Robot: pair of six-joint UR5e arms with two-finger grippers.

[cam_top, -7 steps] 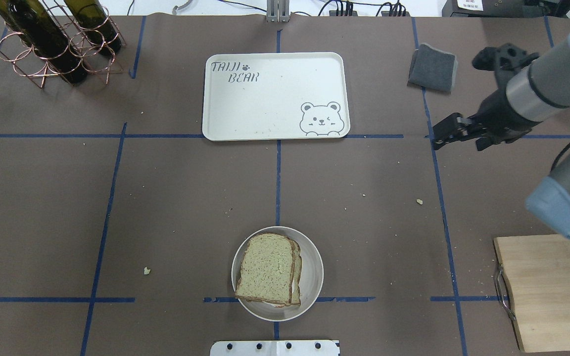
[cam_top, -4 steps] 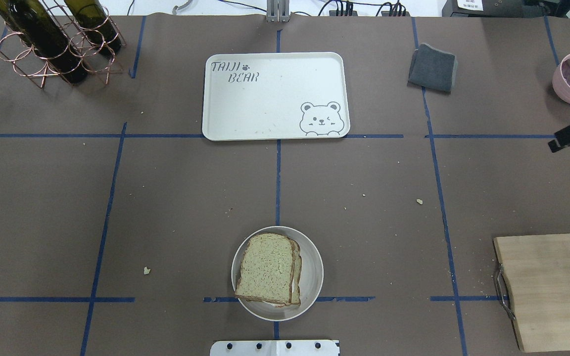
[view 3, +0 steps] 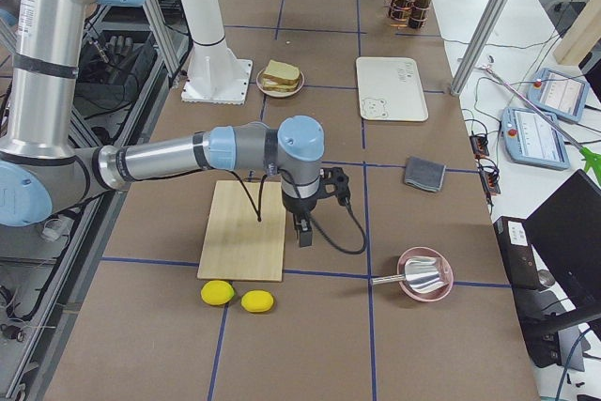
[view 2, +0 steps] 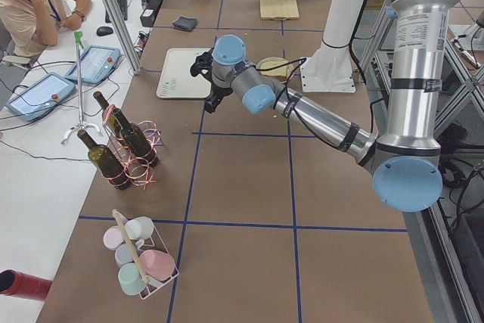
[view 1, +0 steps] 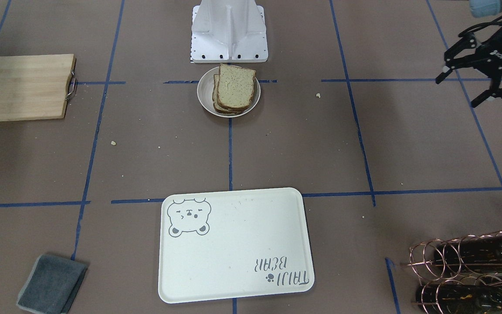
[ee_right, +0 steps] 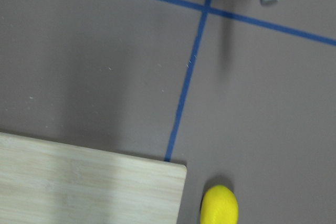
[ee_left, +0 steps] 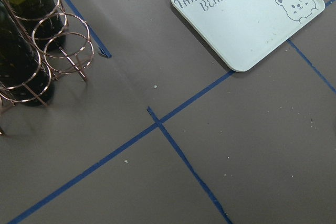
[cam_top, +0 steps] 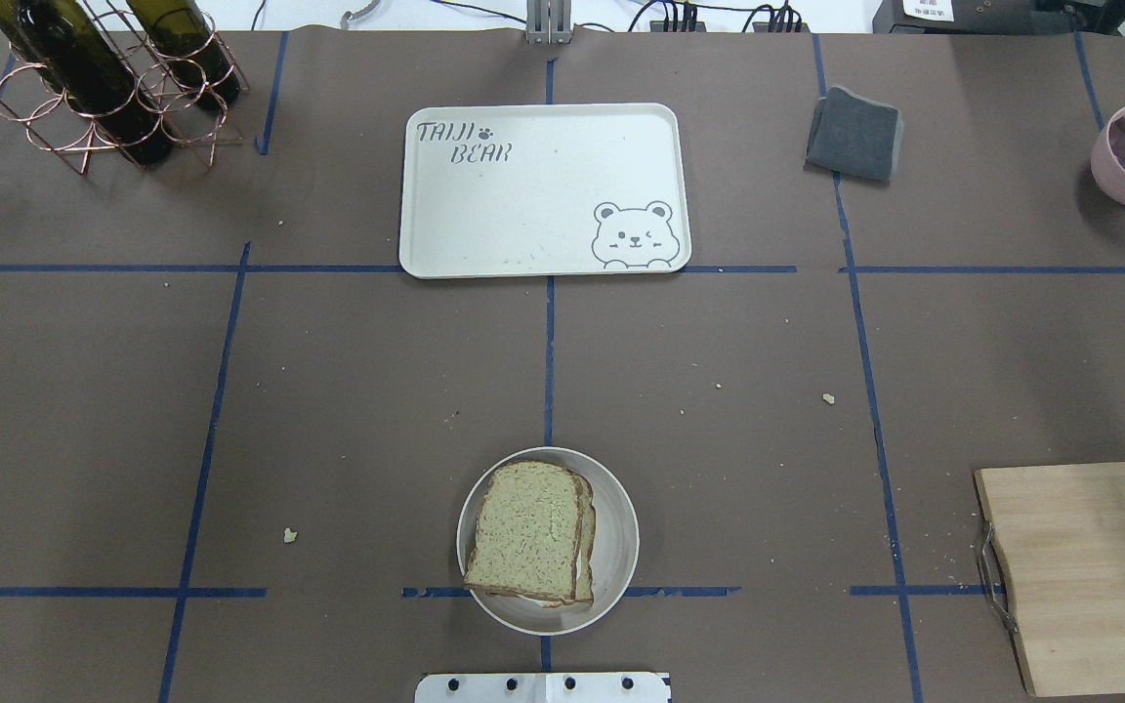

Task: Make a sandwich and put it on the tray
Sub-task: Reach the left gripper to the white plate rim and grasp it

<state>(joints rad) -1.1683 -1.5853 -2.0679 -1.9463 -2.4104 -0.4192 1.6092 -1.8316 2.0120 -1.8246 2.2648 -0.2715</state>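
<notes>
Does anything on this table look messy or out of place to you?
Only small things. The sandwich sits in the round dish with its slices slightly askew, the lower one peeking out along one side. Loose crumbs dot the table. The tray looks undamaged.

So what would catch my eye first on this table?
Probably the sandwich, two bread slices stacked in a round white dish close to the robot's base. Beyond it, mid-table, lies the cream tray with its bear drawing, no sandwich on it. Toward the robot's left end, dark wine bottles sit in a copper wire rack, and the left hand hangs open over that side.
</notes>
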